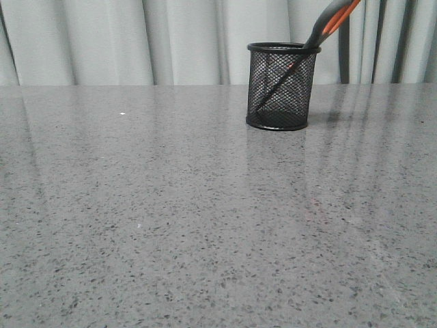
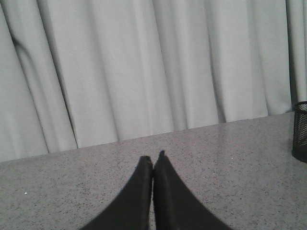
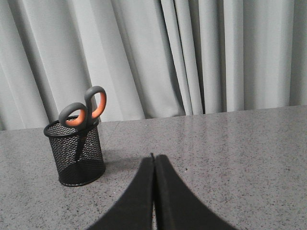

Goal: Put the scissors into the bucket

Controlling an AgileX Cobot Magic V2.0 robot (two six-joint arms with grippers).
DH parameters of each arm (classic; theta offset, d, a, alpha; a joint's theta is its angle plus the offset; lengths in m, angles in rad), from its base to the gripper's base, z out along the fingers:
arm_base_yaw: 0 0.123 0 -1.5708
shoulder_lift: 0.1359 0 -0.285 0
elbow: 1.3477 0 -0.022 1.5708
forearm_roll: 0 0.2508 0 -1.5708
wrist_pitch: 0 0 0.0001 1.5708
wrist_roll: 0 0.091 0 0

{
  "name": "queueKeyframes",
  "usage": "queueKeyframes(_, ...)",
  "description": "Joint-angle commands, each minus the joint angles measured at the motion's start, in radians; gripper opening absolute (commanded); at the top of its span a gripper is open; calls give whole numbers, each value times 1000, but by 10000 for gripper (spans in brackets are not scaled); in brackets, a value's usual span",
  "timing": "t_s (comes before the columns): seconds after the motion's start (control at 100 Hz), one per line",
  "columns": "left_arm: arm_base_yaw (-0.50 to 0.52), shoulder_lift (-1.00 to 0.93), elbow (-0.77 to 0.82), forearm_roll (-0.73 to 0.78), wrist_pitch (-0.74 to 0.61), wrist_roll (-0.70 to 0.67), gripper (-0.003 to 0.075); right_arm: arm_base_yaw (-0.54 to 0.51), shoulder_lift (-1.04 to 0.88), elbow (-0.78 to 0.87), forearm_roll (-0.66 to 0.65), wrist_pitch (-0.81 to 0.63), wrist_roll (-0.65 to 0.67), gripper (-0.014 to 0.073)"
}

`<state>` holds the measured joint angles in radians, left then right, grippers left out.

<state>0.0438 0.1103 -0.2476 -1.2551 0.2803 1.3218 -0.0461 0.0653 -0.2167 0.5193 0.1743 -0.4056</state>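
Task looks done: grey-handled scissors w/ orange-lined loops stand blades-down in the black wire-mesh cylindrical bucket, a little right of centre on the speckled grey stone-look table; handles lean out past the rim. Left gripper & right gripper: fingers together, empty, near side. Next: probably nothing. Pleated pale curtain behind.

The right gripper is seen with its two dark fingers pressed together, nothing held between them. Well apart from the fingertips, ahead and off to one side, the bucket is stood upright on the grey speckled table. The scissors are set blades-down inside it, handles above the rim; the blades seem to lean against the mesh.
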Motion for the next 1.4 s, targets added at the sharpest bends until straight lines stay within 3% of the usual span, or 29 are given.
queueKeyframes(0.0, -9, 9, -24, -28, -22, 0, -21, -6, 9, -21, -8, -72, -9, -71)
queueKeyframes(0.1, -9, 9, -22, -32, -39, 0, -21, -6, 9, -21, -8, -72, -9, -71)
queueKeyframes(0.2, -9, 9, -3, -140, -112, 0, -21, -6, 9, -21, -7, -72, -9, -71)
queueKeyframes(0.28, -7, 9, 10, -65, -136, -43, -21, -6, 9, -21, -7, -72, -9, -71)
queueKeyframes(0.33, -7, 9, 10, 111, -136, -191, -21, -6, 9, -21, -7, -72, -9, -71)
queueKeyframes(0.5, -7, 8, 33, 823, -149, -1000, -21, -6, 9, -21, -7, -72, -9, -71)
queueKeyframes(0.58, -7, -11, 64, 1041, -156, -1206, -21, -6, 9, -21, -7, -72, -9, -71)
queueKeyframes(0.92, -7, -139, 274, 1080, -296, -1223, -21, -6, 9, -21, -7, -72, -9, -71)
queueKeyframes(1.39, -7, -139, 274, 1103, -262, -1223, -21, -6, 9, -21, -7, -74, -9, -71)
